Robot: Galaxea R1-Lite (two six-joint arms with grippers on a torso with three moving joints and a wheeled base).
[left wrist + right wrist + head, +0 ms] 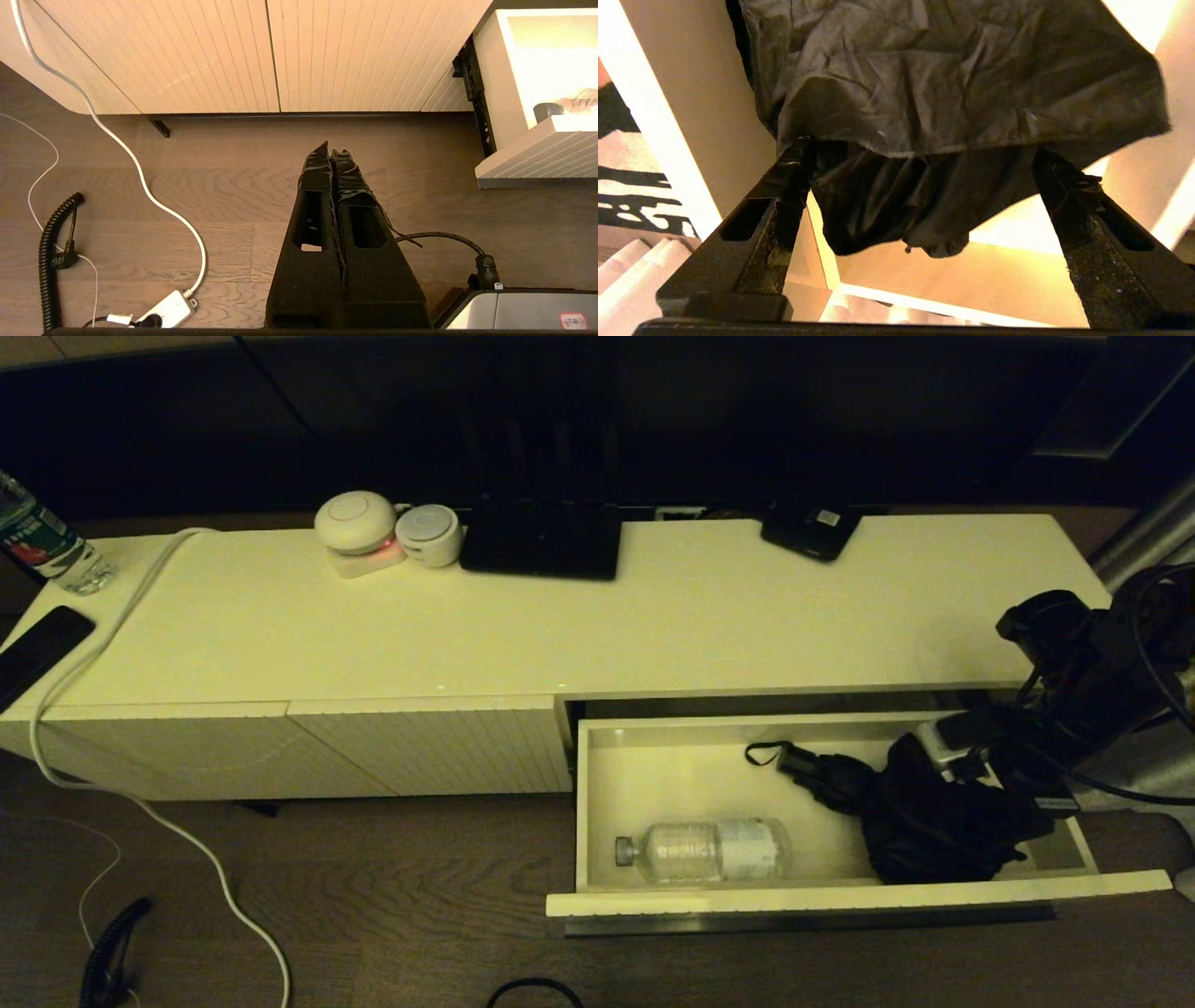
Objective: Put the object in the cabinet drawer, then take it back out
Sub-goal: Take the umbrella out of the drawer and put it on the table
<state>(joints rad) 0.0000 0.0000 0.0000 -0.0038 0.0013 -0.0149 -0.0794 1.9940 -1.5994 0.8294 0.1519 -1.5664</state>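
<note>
I see the folded black umbrella (920, 812) lying in the open cabinet drawer (840, 896); my right gripper (920, 186), jaws wide, straddles its fabric, perhaps touching. Left gripper (332, 154) hangs pinched together over the floor.

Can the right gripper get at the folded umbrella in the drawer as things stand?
Probably yes. The cabinet drawer is pulled out, and the right gripper is open with the black umbrella between its fingers. The water bottle lies apart.
</note>
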